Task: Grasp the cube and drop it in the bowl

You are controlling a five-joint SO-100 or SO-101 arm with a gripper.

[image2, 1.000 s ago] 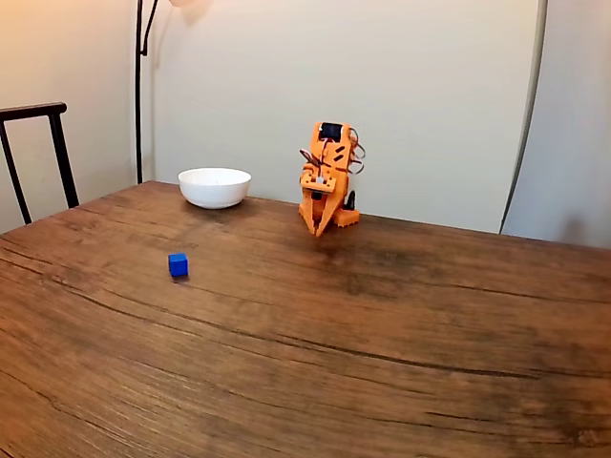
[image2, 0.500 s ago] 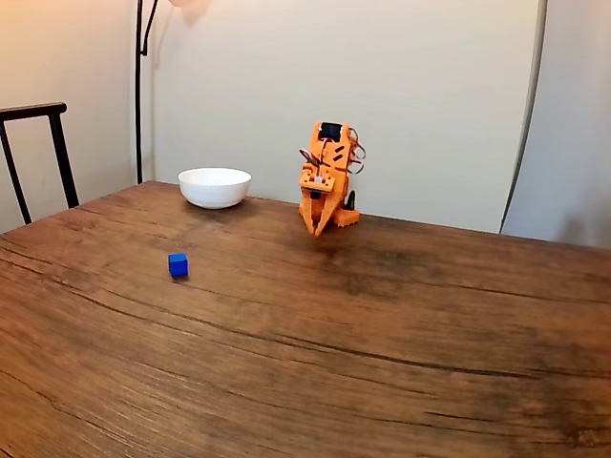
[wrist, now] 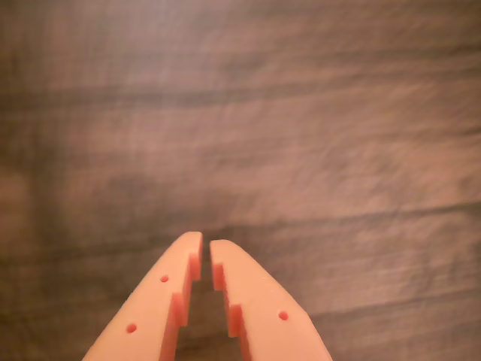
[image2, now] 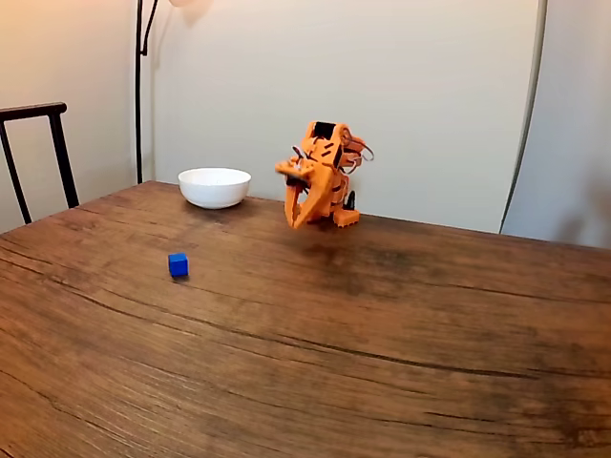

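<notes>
**benchlurker:** so where's the cube (image2: 178, 264) right now, and how are you planning to grab it?

**me:** It's sitting out on the open wooden bench (image2: 382, 343), well apart from me, toward the left and nearer the camera in the fixed view. The bowl (image2: 215, 186) is further back by the wall, also well clear of it. My end effector (wrist: 207, 248) is pointing down at bare wood in the wrist view, fingers nearly pressed together with just a thin slit between the tips, nothing held. In the fixed view it's (image2: 293, 221) hanging above the bench close to my base.

**benchlurker:** tricky object?

**me:** Doubt it. Looks like a small solid block with plain flat faces, so I'd guess light and stiff, no squish, nothing to break. The catch is it's tiny, about as wide as my fingertip, and smooth faces might slide if I pinch off-centre. I'd spread the fingers first, come straight down, and close on two opposite side faces around mid-height so it doesn't squirt out or rotate.

**benchlurker:** and the bowl?

**me:** Glossy, wide rim, easy target. I'd just avoid bumping it.
</notes>
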